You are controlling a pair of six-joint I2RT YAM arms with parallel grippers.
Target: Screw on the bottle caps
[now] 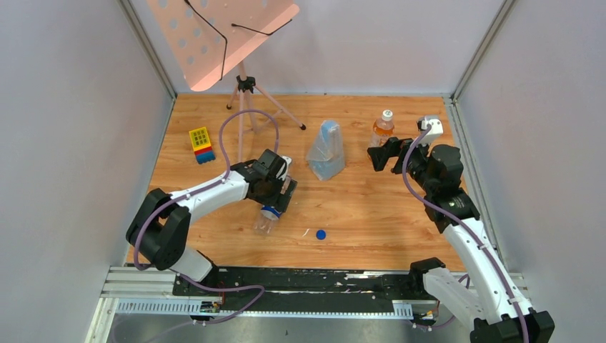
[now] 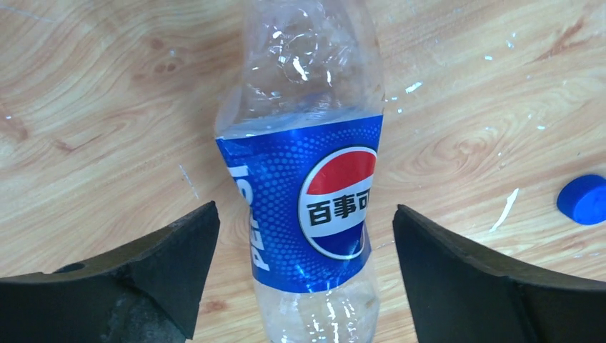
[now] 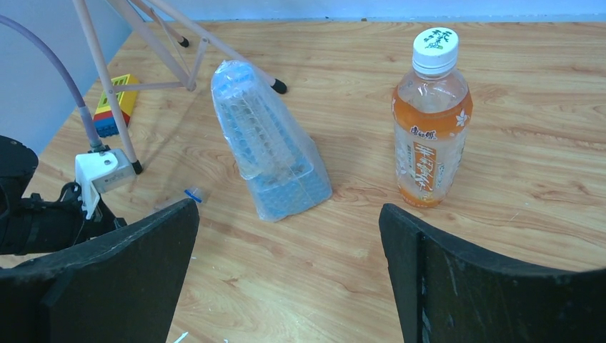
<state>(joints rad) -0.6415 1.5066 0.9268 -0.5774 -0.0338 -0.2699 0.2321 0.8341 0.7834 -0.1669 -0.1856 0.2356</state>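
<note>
The Pepsi bottle [image 1: 266, 220] lies on its side on the table, clear and crumpled, with a blue label [image 2: 307, 207]. My left gripper [image 1: 277, 194] is open just above it, a jaw on either side of the bottle in the left wrist view [image 2: 306, 214], not touching. The blue cap [image 1: 321, 234] lies loose on the table to the bottle's right [image 2: 582, 200]. The orange bottle [image 1: 382, 131] stands upright at the back right with the white cap [image 3: 435, 44] on its neck. My right gripper [image 1: 375, 157] is open and empty, short of the orange bottle [image 3: 429, 136].
A bluish see-through bag [image 1: 326, 151] stands mid-table, left of the orange bottle [image 3: 275, 146]. A pink music stand's tripod [image 1: 246, 96] stands at the back. A stack of coloured toy bricks [image 1: 201, 145] sits at the back left. White flecks lie near the blue cap.
</note>
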